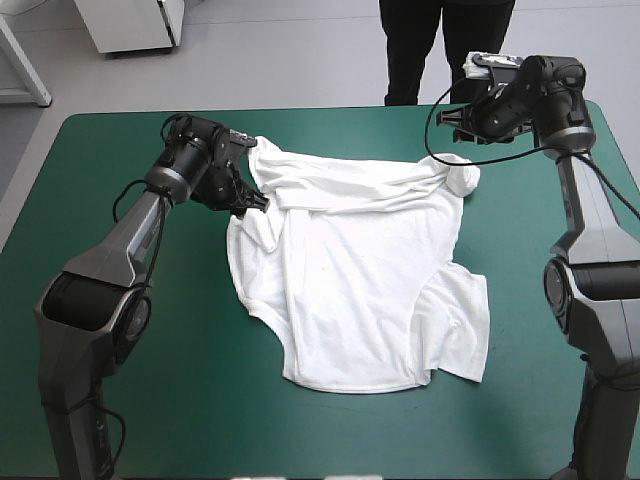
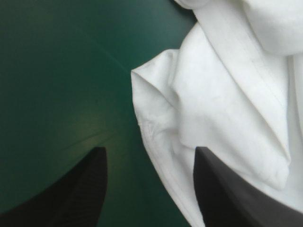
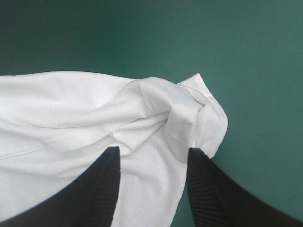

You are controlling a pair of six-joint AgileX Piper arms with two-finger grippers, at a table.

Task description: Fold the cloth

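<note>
The white T-shirt (image 1: 360, 280) lies spread but wrinkled on the middle of the table, its hem toward the front edge. Its far edge is bunched into folds. My left gripper (image 1: 250, 200) is low at the shirt's far left corner. In the left wrist view it (image 2: 150, 158) stands open, with a folded edge of the shirt (image 2: 227, 109) running between its fingers. My right gripper (image 1: 452, 122) hovers over the far right corner. It (image 3: 152, 153) is open too, above a crumpled sleeve of the shirt (image 3: 189, 109).
The teal-green cover (image 1: 120, 400) stretches wide to the left of the shirt and along the front edge. A narrower strip (image 1: 520, 300) lies between the shirt and the right arm's base.
</note>
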